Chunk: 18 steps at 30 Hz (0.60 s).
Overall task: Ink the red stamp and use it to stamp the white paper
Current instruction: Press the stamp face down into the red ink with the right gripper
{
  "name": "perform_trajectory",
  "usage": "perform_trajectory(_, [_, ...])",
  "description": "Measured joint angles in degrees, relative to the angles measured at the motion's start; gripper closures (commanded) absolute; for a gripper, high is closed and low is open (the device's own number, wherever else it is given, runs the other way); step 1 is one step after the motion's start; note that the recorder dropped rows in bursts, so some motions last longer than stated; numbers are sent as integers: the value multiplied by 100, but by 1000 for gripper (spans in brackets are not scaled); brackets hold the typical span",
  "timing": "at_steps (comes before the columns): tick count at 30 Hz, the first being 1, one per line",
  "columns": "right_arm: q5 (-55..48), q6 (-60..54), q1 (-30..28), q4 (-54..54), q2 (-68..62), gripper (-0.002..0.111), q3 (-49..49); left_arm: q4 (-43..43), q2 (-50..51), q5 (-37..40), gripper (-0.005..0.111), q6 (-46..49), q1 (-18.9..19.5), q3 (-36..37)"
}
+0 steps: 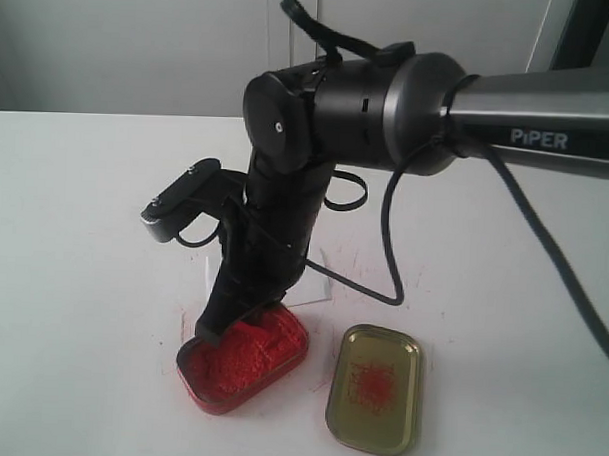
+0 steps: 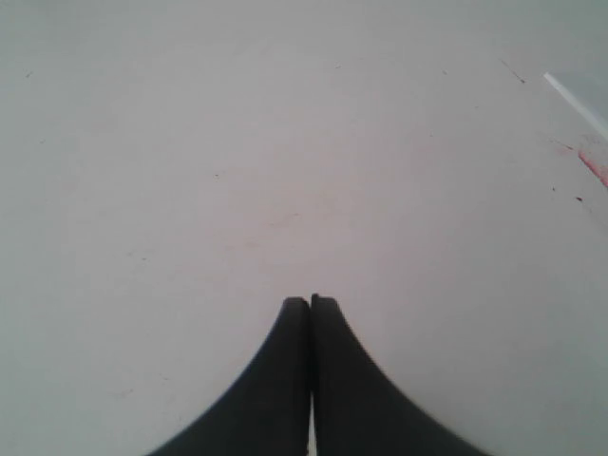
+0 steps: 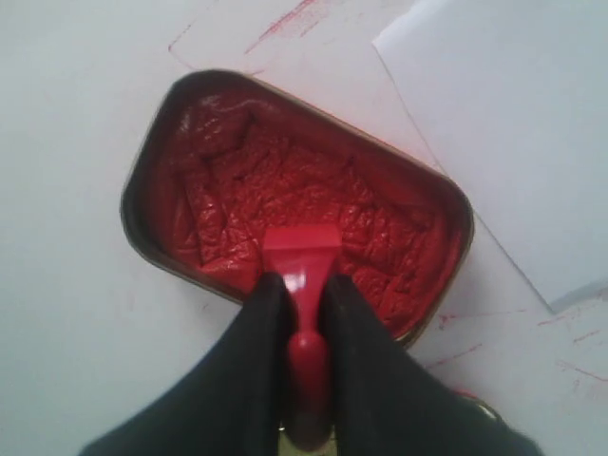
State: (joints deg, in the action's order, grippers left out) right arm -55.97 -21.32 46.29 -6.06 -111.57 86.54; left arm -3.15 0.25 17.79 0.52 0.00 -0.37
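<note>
My right gripper (image 3: 304, 283) is shut on the red stamp (image 3: 301, 249), whose square base is just above the red ink paste of the open tin (image 3: 190, 104). In the exterior view the right arm comes in from the right and points steeply down, with its fingers (image 1: 217, 325) over the middle of the tin's (image 1: 204, 390) back edge. The white paper (image 3: 513, 133) lies just beyond the tin, mostly hidden behind the arm in the exterior view. My left gripper (image 2: 311, 302) is shut and empty over bare table, and the exterior view does not show it.
The gold tin lid (image 1: 376, 389), with a red smudge inside, lies right of the tin. A black cable (image 1: 389, 241) loops down from the right arm. Red ink streaks (image 3: 280, 27) mark the white table (image 1: 73, 280) around the paper.
</note>
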Motion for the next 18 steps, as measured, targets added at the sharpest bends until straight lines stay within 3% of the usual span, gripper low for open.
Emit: perform_trajectory(18, [64,458,107,228,-407,108,233,0,0,0,107,0,0,0])
